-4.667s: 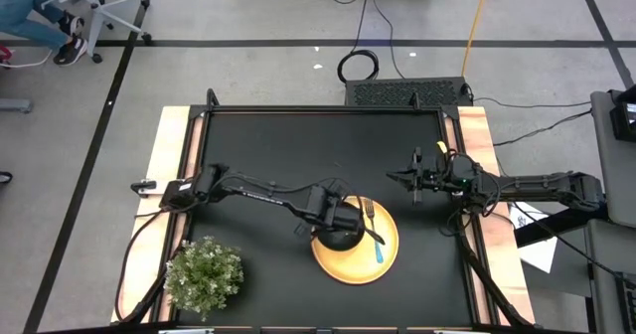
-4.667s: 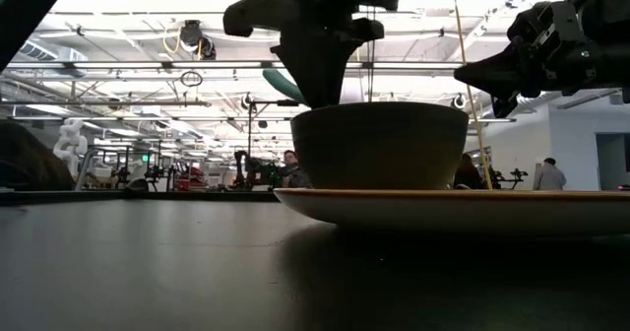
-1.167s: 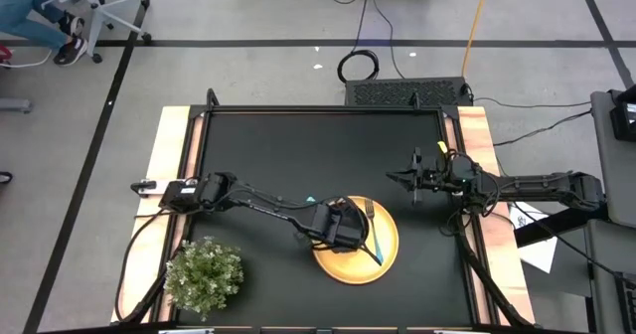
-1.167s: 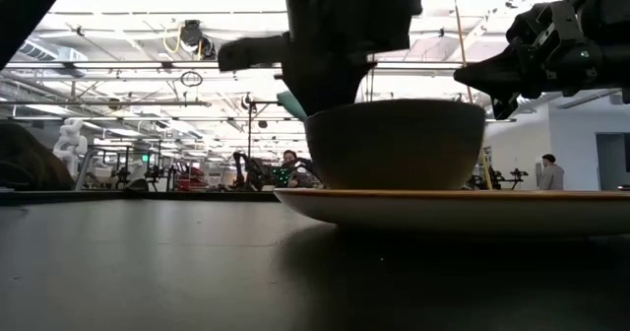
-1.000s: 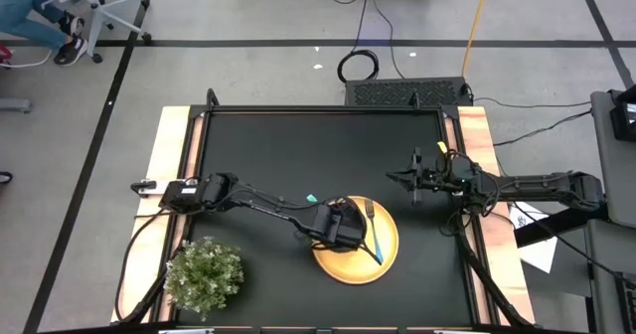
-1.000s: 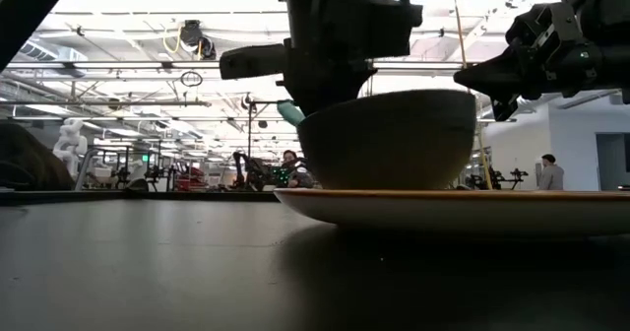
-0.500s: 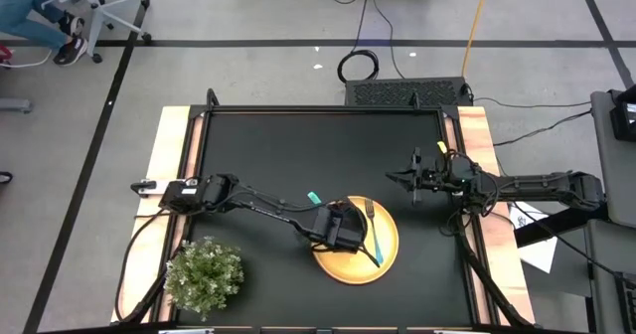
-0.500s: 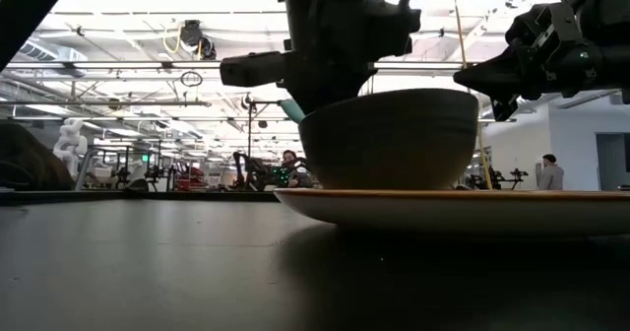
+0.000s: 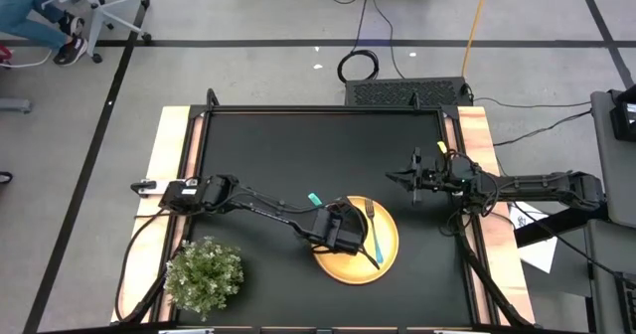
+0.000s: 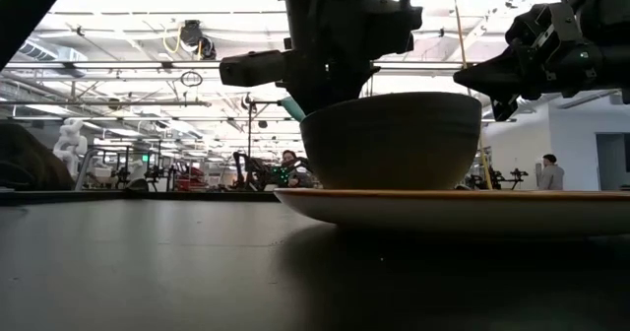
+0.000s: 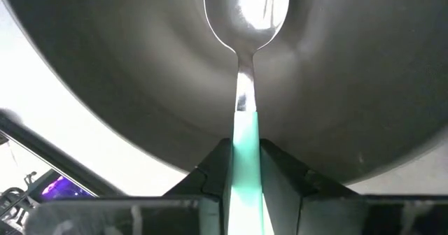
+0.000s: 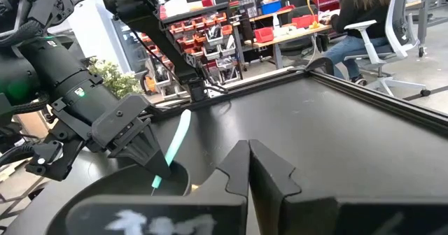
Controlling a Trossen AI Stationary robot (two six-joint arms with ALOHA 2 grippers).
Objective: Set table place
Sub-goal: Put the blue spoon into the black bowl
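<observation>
Now, going left to right, the potted plant (image 9: 204,272) sits at the desk's (image 9: 288,145) near left corner as it did before, while the left gripper (image 9: 343,237) hangs over the black bowl (image 10: 391,140) on the yellow plate (image 9: 390,255), its jaws closed on the spoon's (image 11: 246,25) teal handle with the metal end down inside the bowl; the handle has tipped lower since four seconds ago. Farther right the fork (image 9: 372,229) lies on the plate, and the right gripper (image 9: 393,178) waits unmoved above the desk's right side, jaws shut and empty.
</observation>
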